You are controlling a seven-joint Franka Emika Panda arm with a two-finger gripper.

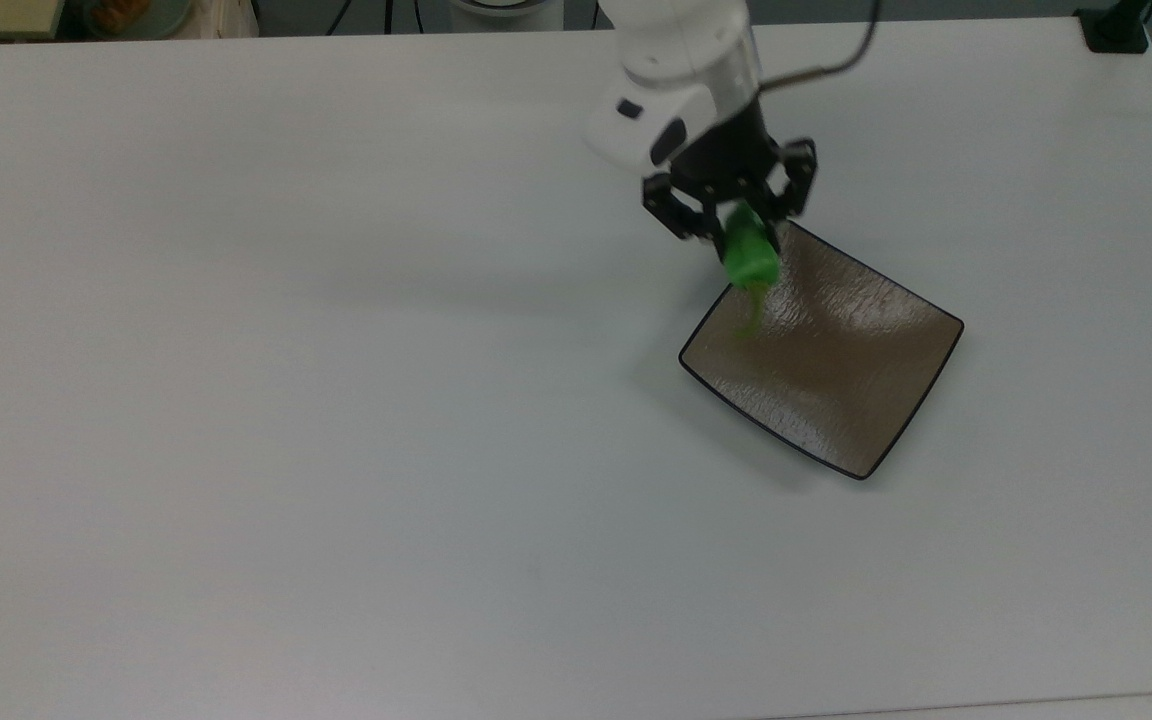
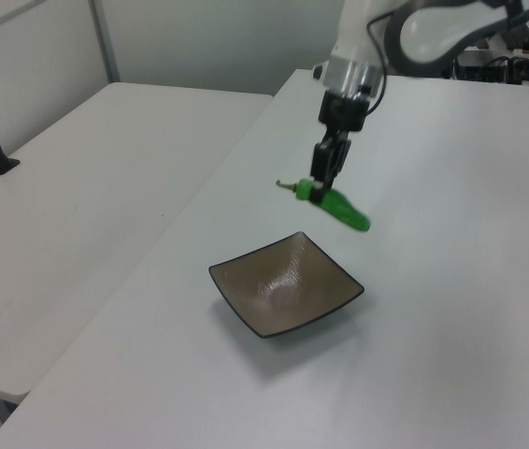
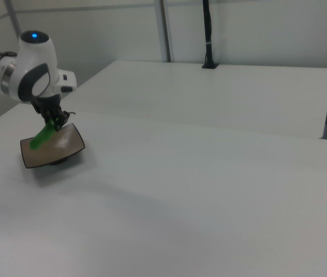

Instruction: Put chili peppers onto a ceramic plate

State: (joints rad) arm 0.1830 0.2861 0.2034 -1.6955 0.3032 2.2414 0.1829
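Fingers (image 1: 736, 222) clamped across pepper (image 1: 749, 256) near stem end, pepper held in air, tip drooping. Stem (image 2: 287, 185) juts past fingers in left view. Pepper hangs over plate (image 1: 836, 400) near top corner in top view, clear of it. Plate bare, flat on white worktop (image 1: 336, 450). Likely carry phase: height kept to clear rim before lowering toward centre.

The white table (image 1: 336, 400) carries one thing, the ceramic plate (image 1: 836, 370), at the right of centre in the top view, with one corner pointing to the upper frame edge.
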